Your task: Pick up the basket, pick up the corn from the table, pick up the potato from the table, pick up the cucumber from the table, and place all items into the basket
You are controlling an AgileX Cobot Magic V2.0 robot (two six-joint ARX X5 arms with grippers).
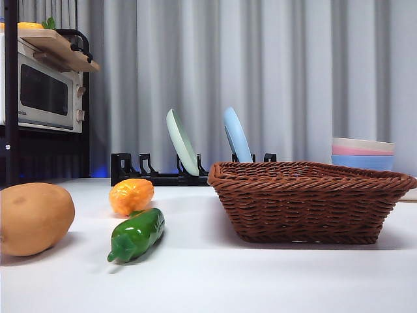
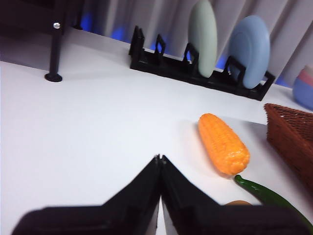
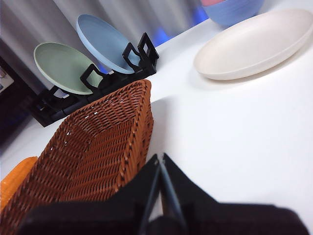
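The brown wicker basket (image 1: 306,201) stands empty on the table at the right; it also fills the left part of the right wrist view. The orange corn (image 1: 131,195) lies left of it, the green cucumber (image 1: 136,235) just in front of the corn, and the tan potato (image 1: 34,218) at the far left. In the left wrist view the corn (image 2: 223,143) and the cucumber's tip (image 2: 266,195) lie beyond my left gripper (image 2: 160,159), which is shut and holds nothing. My right gripper (image 3: 160,161) is shut beside the basket's edge, holding nothing.
A black dish rack (image 1: 156,171) with a green plate (image 1: 182,141) and a blue plate (image 1: 237,135) stands behind. Stacked pastel bowls (image 1: 363,153) sit at the back right, with a cream plate (image 3: 254,43) near them. A microwave on a shelf (image 1: 44,91) stands at the left.
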